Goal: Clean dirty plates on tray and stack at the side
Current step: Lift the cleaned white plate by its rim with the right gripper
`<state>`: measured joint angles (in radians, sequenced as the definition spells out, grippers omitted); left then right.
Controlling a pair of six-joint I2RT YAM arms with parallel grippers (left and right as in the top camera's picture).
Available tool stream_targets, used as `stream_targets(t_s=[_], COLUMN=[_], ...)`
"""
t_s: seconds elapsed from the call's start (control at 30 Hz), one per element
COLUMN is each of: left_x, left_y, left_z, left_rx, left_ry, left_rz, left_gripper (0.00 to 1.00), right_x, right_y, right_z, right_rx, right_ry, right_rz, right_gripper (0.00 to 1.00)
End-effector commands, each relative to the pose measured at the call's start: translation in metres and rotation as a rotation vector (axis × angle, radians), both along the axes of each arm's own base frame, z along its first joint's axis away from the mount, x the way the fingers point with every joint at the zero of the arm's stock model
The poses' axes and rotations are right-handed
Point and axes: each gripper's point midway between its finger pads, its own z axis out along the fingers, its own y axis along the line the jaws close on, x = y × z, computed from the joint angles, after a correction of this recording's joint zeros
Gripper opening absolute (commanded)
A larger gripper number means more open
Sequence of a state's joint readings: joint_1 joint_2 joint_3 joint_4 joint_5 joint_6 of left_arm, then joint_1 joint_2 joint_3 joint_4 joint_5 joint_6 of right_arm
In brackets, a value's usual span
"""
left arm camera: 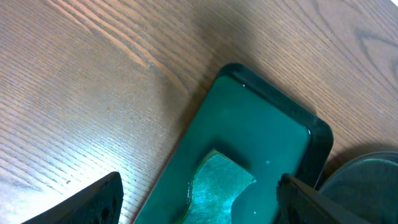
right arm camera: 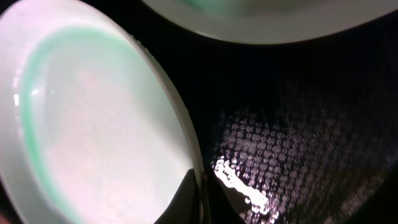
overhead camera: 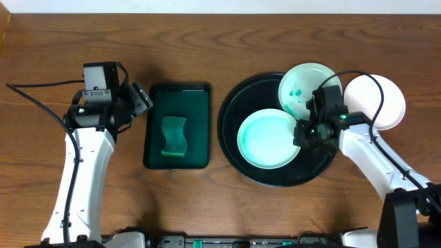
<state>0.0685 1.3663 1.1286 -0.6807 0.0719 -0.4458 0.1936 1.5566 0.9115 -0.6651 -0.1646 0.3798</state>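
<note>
The black tray (overhead camera: 234,148) holds two plates. A cyan-tinted plate (overhead camera: 265,138) lies in its middle, and my right gripper (overhead camera: 303,133) is shut on that plate's right rim. The right wrist view shows the same plate (right arm camera: 93,124) with the rim pinched between thin dark fingers (right arm camera: 186,199) over the tray floor (right arm camera: 298,137). A plate with teal-green smears (overhead camera: 303,83) leans on the tray's far rim; its edge (right arm camera: 261,18) shows at the top. A white plate (overhead camera: 382,103) lies on the table to the right of the tray. My left gripper (overhead camera: 141,100) is open and empty.
A rectangular dark green tray (overhead camera: 196,103) with a green sponge (overhead camera: 173,136) sits left of the black tray. From the left wrist, the sponge (left arm camera: 214,186) lies between the open fingers (left arm camera: 93,202), with the green tray (left arm camera: 261,124) and black tray rim (left arm camera: 367,180) beyond.
</note>
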Motion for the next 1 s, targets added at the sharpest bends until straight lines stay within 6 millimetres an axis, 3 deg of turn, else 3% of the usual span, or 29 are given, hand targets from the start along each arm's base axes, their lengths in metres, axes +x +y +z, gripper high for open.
stream_targets(t_s=[0.0, 0.23, 0.4, 0.67, 0.97], left_x=[0.001, 0.001, 0.001, 0.001, 0.001], left_y=[0.002, 0.002, 0.002, 0.002, 0.002], left_z=[0.003, 0.003, 0.003, 0.003, 0.003], left_rx=[0.003, 0.003, 0.003, 0.003, 0.003], left_ry=[-0.005, -0.004, -0.004, -0.004, -0.005], left_rz=[0.011, 0.011, 0.011, 0.011, 0.011], left_gripper=[0.8, 0.8, 0.8, 0.8, 0.8], right_x=[0.023, 0.035, 0.046, 0.067, 0.08], right_y=[-0.004, -0.001, 0.012, 0.068, 0.142], right_z=[0.036, 0.076, 0.099, 0.119, 0.114], right_rx=[0.017, 0.021, 0.04, 0.049, -0.04], right_ry=[-0.079, -0.099, -0.145, -0.304, -0.489], right_rz=[-0.009, -0.008, -0.004, -0.002, 0.038], right_gripper=[0.01, 0.01, 0.01, 0.01, 0.01])
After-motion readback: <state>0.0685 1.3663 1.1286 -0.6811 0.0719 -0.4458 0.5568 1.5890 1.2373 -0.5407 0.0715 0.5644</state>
